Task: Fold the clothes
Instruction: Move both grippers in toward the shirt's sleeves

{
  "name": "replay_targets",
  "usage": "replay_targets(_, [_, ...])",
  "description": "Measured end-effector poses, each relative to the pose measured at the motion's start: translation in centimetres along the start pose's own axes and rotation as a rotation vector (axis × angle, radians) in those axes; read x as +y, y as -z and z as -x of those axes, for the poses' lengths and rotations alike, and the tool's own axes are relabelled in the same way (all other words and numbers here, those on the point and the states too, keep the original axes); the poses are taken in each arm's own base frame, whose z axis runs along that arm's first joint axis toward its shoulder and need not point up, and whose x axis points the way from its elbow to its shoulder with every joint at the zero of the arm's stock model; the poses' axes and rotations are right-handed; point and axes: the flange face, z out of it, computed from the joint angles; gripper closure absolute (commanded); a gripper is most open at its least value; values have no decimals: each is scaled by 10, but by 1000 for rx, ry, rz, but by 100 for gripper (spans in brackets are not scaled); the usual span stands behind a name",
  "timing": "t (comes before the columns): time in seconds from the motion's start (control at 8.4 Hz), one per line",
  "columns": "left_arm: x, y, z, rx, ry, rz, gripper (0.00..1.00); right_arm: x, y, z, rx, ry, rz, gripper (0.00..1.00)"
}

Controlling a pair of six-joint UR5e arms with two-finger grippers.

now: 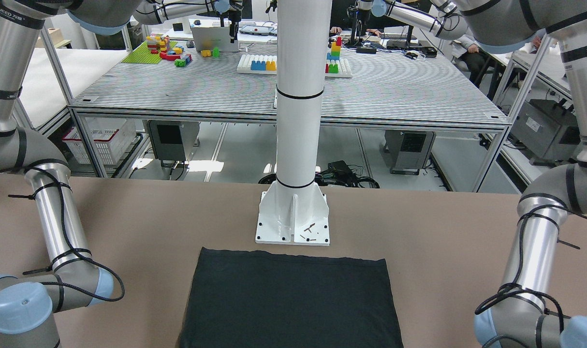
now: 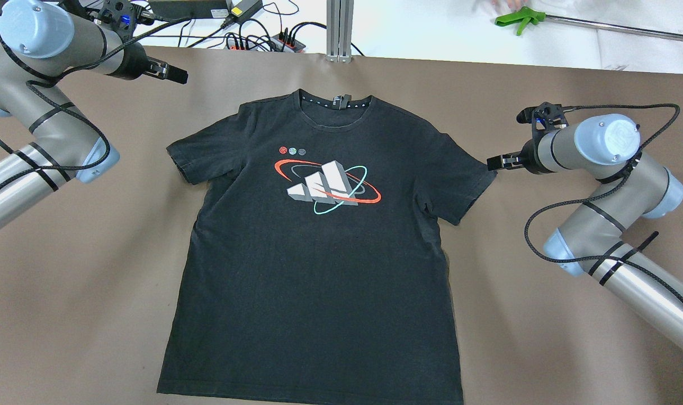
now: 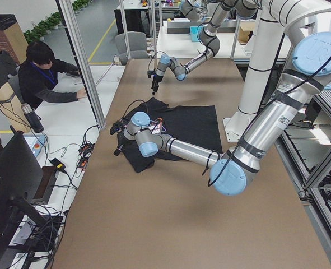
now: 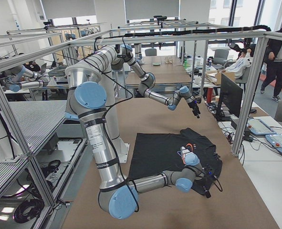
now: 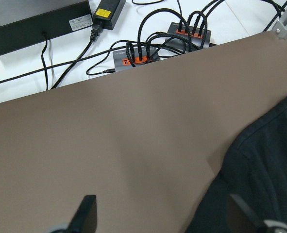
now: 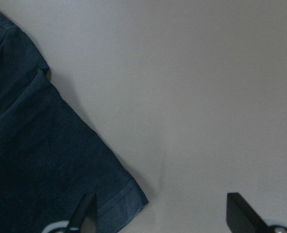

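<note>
Currently: black T-shirt (image 2: pixel 319 270) laid flat, face up, on the brown table (image 2: pixel 94 281). The print (image 2: pixel 327 183) on the chest shows white blocks ringed in red and teal. The collar points away from the robot. The hem stops just short of the white pillar's base plate (image 1: pixel 292 217), not touching it. Both short sleeves are spread sideways, with a few creases under the sleeve on the robot's right.

Left gripper (image 2: pixel 178 75): off the shirt's far corner on the robot's left, well apart from that sleeve in the overhead view, tips aimed toward the collar side. Jaws stand wide, nothing between them. In the wrist view one finger sits over bare table and the other lines up with sleeve cloth. Power strips (image 5: pixel 133 54) lie past the table edge beyond the shirt.

Right gripper (image 2: pixel 492 163): just beside the outer edge of the shirt's other sleeve, pointing at it. Jaws wide, nothing held. One finger is over the sleeve's hem corner, the other over bare table. Neither touches the cloth.
</note>
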Motion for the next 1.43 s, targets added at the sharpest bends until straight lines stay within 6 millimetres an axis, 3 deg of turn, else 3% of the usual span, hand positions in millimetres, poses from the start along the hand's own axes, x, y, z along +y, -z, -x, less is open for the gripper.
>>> replay_targets(0.59, [0, 0, 0, 0, -1, 0, 6, 4, -30, 15, 22, 4, 29, 8])
replay_targets(0.71, [0, -1, 0, -1, -1, 0, 6, 5, -33, 17, 25, 4, 30, 18])
replay_targets(0.83, [-1, 0, -1, -3, -1, -3, 6, 7, -35, 18, 29, -2, 30, 39])
replay_targets(1.19, [-7, 2, -6, -1, 3, -12, 6, 13, -39, 27, 27, -69, 33, 90])
replay_targets(1.31, [-9, 2, -7, -1, 12, -13, 6, 14, -39, 27, 27, -75, 33, 98])
replay_targets(1.43, [-10, 3, -8, 0, 19, -14, 6, 15, -39, 27, 28, -78, 34, 99])
